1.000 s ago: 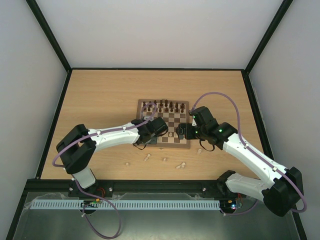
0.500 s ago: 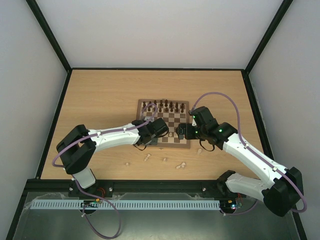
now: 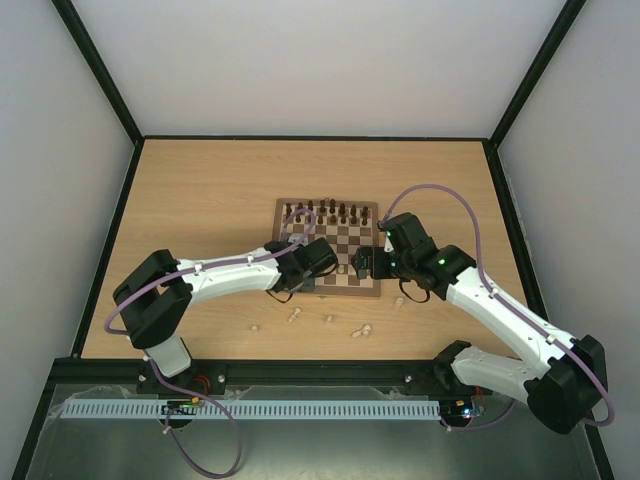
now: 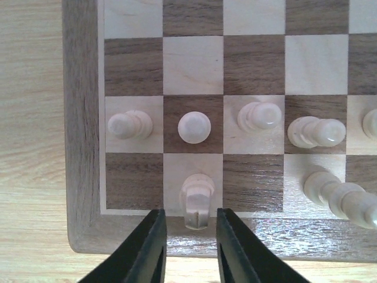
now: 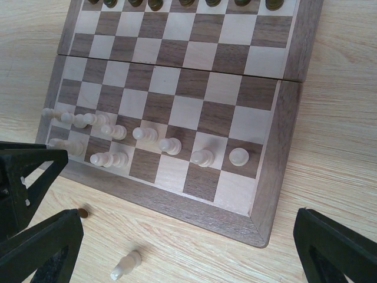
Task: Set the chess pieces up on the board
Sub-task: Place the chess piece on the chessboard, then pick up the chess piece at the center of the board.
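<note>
- Chess pieces [image 3: 360, 331] lying loose on the table [image 3: 200, 200]: which hand takes the next one?
- Nearest first. A handful lie on the bare wood on the base side of both hands, short of the board [image 3: 330, 285]. One fallen pale piece [image 5: 125, 265] sits right under the right gripper [image 5: 182, 242], between its fingers and nearer its left finger. It is on its side, with its long axis slanting across the gap rather than lying square to it.
- And that gripper?
- Spread wide, holding nothing. I'd judge it the nearer hand for that piece. It would need to drop, and perhaps turn the wrist, so the fingers close across the narrow waist.
- The left?
- The left gripper [image 4: 190, 221] hangs at the board's near left corner. Its jaws stand narrow, with a standing pale piece [image 4: 197, 197] between the tips, on the back-row square second from the corner. A sliver of gap shows on either side, so I read no grip. What kind of piece it is I can't tell from above.
- Beyond it?
- Just past the tips is a row of pale pawns [image 4: 194, 127], one rank ahead. On the far side of the board, well away from both hands, dark pieces [image 3: 330, 210] line the edge.
- The other loose ones?
- Behind the left hand, toward its base. It would have to pull back off the board to reach them.
</note>
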